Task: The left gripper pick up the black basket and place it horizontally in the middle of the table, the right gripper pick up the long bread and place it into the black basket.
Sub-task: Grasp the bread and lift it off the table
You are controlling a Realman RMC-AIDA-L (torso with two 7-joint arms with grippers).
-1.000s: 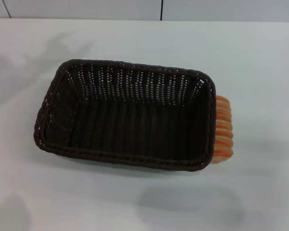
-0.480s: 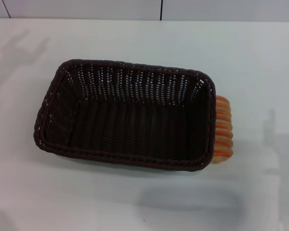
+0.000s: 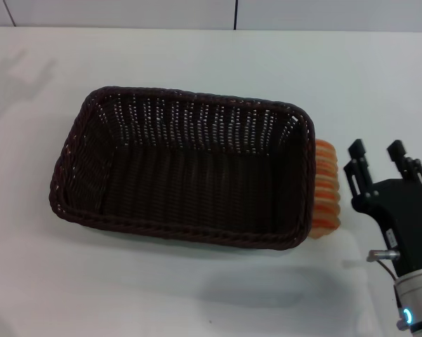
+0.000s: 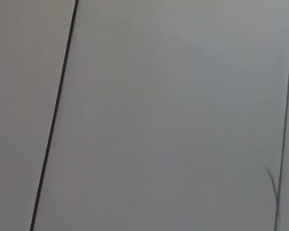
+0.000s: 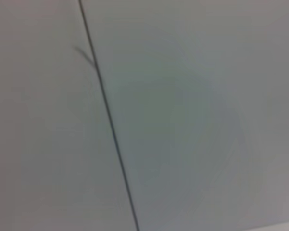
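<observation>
The black basket (image 3: 186,168) lies lengthwise across the middle of the white table (image 3: 196,281), empty. The long bread (image 3: 326,186), tan with orange stripes, lies on the table against the basket's right end, partly hidden by the rim. My right gripper (image 3: 377,149) is open and empty, a little to the right of the bread, its two fingertips pointing away from me. The left gripper is out of view; only its shadow falls on the table at far left.
A grey panelled wall with dark seams (image 3: 236,14) runs behind the table's far edge. Both wrist views show only that wall, the seam in the left wrist view (image 4: 53,125) and in the right wrist view (image 5: 110,134).
My right arm has come into view from the lower right and now stands beside the bread. The left arm's shadow has moved farther to the upper left. Basket and bread have not moved.
</observation>
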